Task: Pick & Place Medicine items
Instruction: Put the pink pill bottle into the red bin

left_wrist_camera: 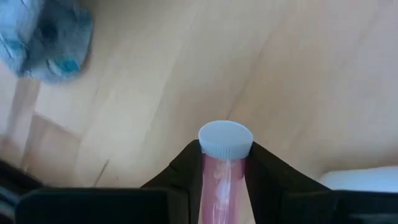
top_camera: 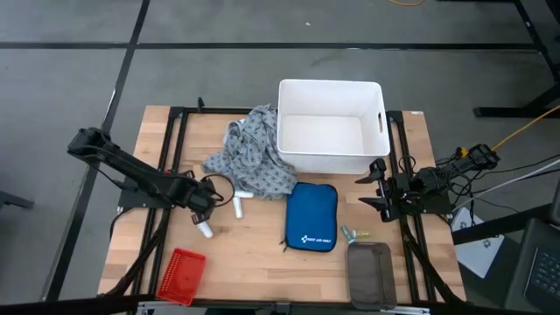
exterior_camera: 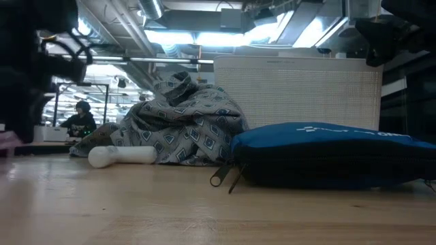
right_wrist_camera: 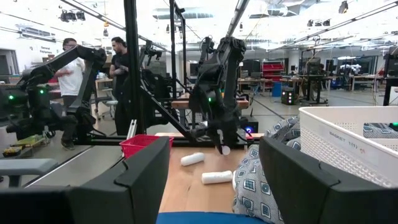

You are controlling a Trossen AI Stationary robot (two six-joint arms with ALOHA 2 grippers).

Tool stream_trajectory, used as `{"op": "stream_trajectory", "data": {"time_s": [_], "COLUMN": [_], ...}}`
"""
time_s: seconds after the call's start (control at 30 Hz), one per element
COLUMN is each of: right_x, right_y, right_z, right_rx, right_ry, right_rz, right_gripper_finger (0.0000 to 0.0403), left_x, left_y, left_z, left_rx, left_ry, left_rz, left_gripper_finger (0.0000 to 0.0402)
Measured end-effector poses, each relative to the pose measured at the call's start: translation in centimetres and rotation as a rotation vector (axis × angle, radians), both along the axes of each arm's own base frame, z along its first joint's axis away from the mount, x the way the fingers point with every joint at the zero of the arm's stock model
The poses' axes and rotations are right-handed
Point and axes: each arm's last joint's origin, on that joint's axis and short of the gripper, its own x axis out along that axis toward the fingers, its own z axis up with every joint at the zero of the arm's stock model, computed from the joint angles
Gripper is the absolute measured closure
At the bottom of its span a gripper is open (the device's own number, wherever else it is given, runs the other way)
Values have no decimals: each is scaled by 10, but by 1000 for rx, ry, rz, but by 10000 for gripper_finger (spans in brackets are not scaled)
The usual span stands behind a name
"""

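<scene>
High view: both arms over the wooden table (top_camera: 254, 254), left arm toward the left-middle, right arm at the right edge.
Left hand (top_camera: 213, 194): closed on a small bottle (left_wrist_camera: 224, 168) with a white cap and pinkish body; the fingers (left_wrist_camera: 180, 171) pressed both sides just under the cap, per the left wrist view.
Held bottle height: looked clear of the table in the right wrist view, not certain.
Loose white roll 1 (top_camera: 238, 207): lay on the table just beside the left hand, near the cloth edge.
Loose white roll 2 (top_camera: 205, 229): lay on the table nearer the front edge, close to the left hand.
Right hand (top_camera: 374, 187): fingers spread wide, holding nothing, beside the bin's right front corner.
White bin (top_camera: 331, 162): at the back centre of the table.
Grey patterned cloth (top_camera: 249, 157): bunched against the bin's left side.
Blue first-aid pouch (top_camera: 311, 217): flat in front of the bin.
Small yellowish bits (top_camera: 353, 234): just right of the pouch.
Red basket (top_camera: 182, 275): front left corner.
Grey tray (top_camera: 371, 273): front right.
Background: people stood beyond the table in the right wrist view.
</scene>
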Motion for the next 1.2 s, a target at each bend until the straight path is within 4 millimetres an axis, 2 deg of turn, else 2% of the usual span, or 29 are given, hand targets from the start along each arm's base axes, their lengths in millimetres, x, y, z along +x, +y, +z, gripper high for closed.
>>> {"op": "stream_trajectory", "data": {"time_s": [0.23, 0.47, 0.73, 1.03, 1.2], "right_x": [0, 0, 0, 0, 0], "right_y": [0, 0, 0, 0, 0], "right_z": [0, 0, -1, -1, -2], "right_rx": [0, 0, 20, 20, 24], "right_ry": [0, 0, 8, 12, 22], "right_rz": [0, 0, 5, 5, 14], "right_gripper_finger": [154, 154, 154, 154, 154], "left_x": [1, 4, 12, 2, -2], "left_y": [-2, -6, -28, -59, -79], "left_z": [27, 54, 66, 69, 66], "left_rx": [-81, -206, -471, -639, -647], "left_ry": [-116, -216, -343, -321, -316], "left_rz": [-16, -163, -364, -294, -235], "left_gripper_finger": [313, 314, 324, 326, 326]}}
